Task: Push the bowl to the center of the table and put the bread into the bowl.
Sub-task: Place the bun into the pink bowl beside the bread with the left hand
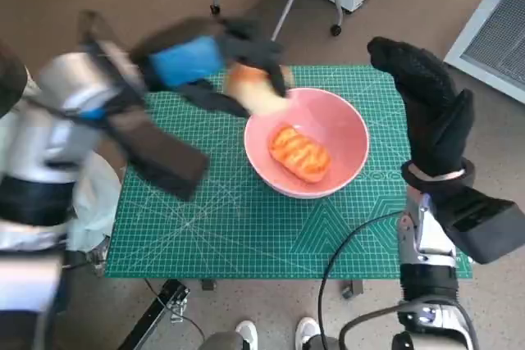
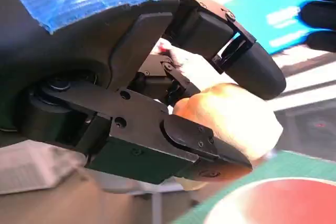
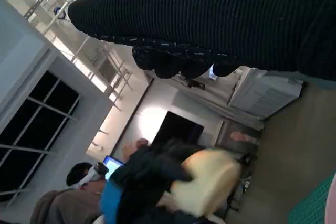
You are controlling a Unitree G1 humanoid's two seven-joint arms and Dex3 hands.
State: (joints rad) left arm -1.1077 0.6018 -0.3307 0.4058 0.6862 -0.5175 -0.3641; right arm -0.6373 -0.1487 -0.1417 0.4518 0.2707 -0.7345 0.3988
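The robot's left hand (image 1: 215, 61), black with blue tape over its back, hung above the far-left rim of the pink bowl (image 1: 344, 125), its fingers (image 2: 252, 66) clamped round a pale bread roll (image 1: 256, 88). The left wrist view showed the roll (image 2: 231, 119) pinched between an upper finger and a lower one, with the bowl's rim just beneath. The bowl sat on the green cutting mat (image 1: 246, 227) that covered the table, near the mat's middle and slightly toward its far side. Inside it lay a glazed orange bread (image 1: 300, 153), resting on the bottom. To the right, the gloved right hand (image 1: 431, 112) stood raised beside the bowl, fingers straight and empty, apart from the rim. The right wrist view caught the other hand (image 3: 142, 182) with the roll (image 3: 207, 184) and a person seated in the background.

Judged from this moment, the bowl already looked centred and the remaining steps were to carry the roll over the hollow and release it. The roll hung over the rim rather than over the hollow; let go there, it could strike the edge and tumble onto the mat, or tip the bowl. The blur on the left arm suggested motion, and a release in mid-swing could throw the roll wide.

Counted: 1 bowl, 2 breads, 1 of them in the bowl and 1 held, 1 mat, 2 hands.
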